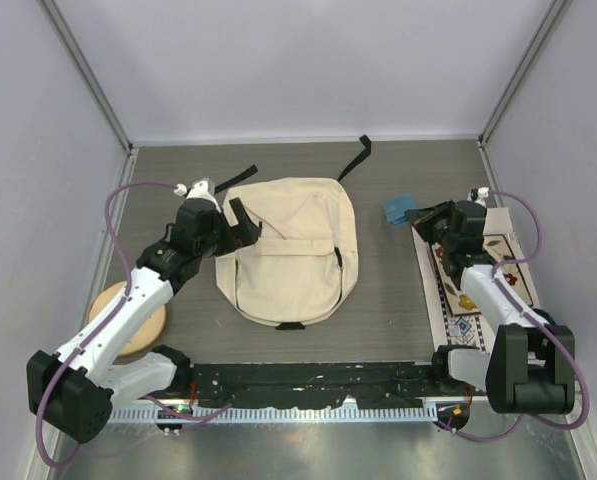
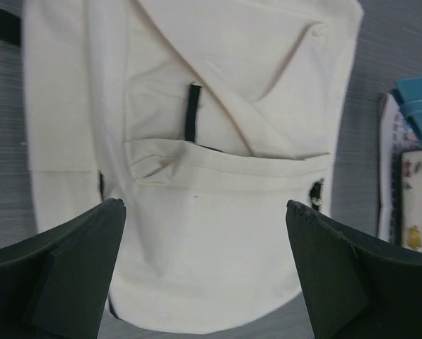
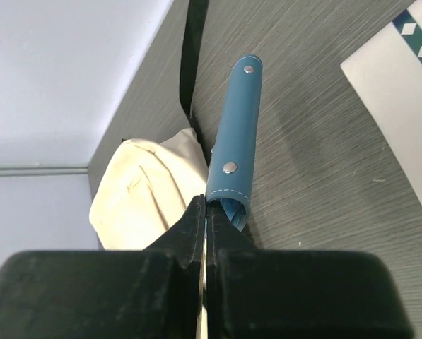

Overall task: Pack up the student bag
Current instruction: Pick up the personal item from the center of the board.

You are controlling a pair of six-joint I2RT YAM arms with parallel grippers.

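Observation:
The student bag point(image 1: 293, 250), a cream backpack with black straps, lies flat in the middle of the table. My left gripper point(image 1: 244, 227) hovers at its left edge, open. In the left wrist view the bag point(image 2: 225, 141) fills the frame between the wide-apart fingers point(image 2: 83, 247), and the left gripper point(image 2: 203, 212) holds nothing. My right gripper point(image 1: 421, 216) is to the right of the bag, shut on the near edge of a blue snap-button case point(image 1: 399, 208). In the right wrist view the blue case point(image 3: 235, 134) extends away from the right gripper point(image 3: 214, 206), with the bag point(image 3: 143, 187) to its left.
A patterned white mat point(image 1: 478, 300) with a flower-patterned tray on it lies under the right arm. A round tan disc point(image 1: 128, 320) sits by the left arm. A black bag strap point(image 1: 355, 157) trails toward the back wall. Walls enclose three sides.

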